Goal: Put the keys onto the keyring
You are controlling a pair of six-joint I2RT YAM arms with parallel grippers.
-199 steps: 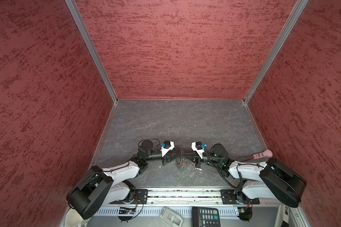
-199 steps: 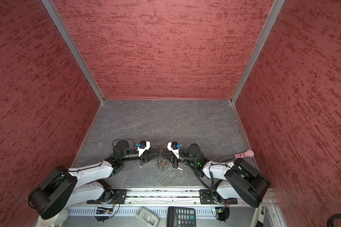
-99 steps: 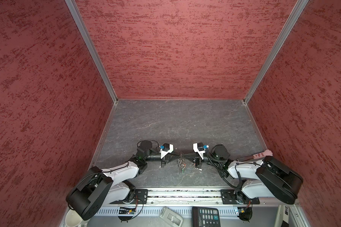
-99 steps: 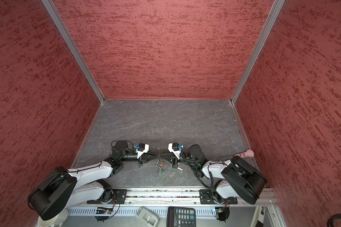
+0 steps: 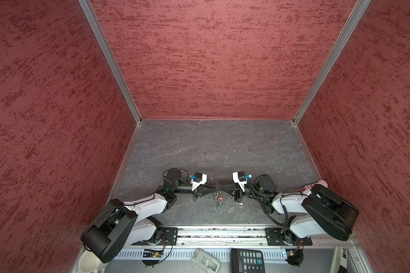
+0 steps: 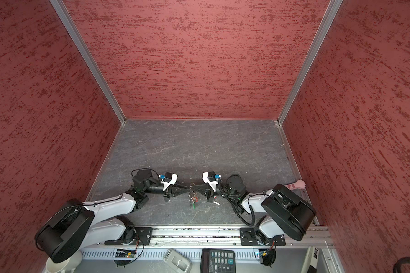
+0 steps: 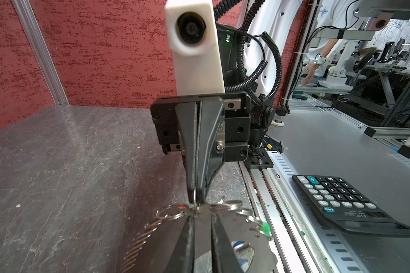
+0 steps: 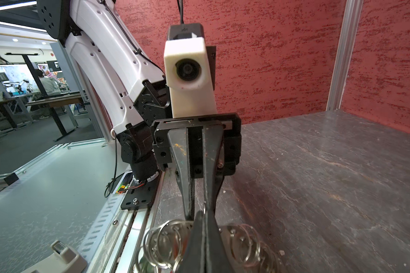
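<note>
Silver steel wire, thin and slippery, made the keyring (image 5: 218,199): a loose bunch of split rings and small colour-tagged keys. It hung well above the grey stone-look worktop (image 5: 223,146), beyond the black plastic calculator (image 5: 246,260). The left gripper (image 8: 197,206) stood narrow, not yet pinching a ring, and the right gripper (image 7: 195,200), fully closed, pinched one. The bunch seemed light and floppy, so the stiff ring wire looked a safer hold than the tags. I could not make out the red-tagged key with certainty.
</note>
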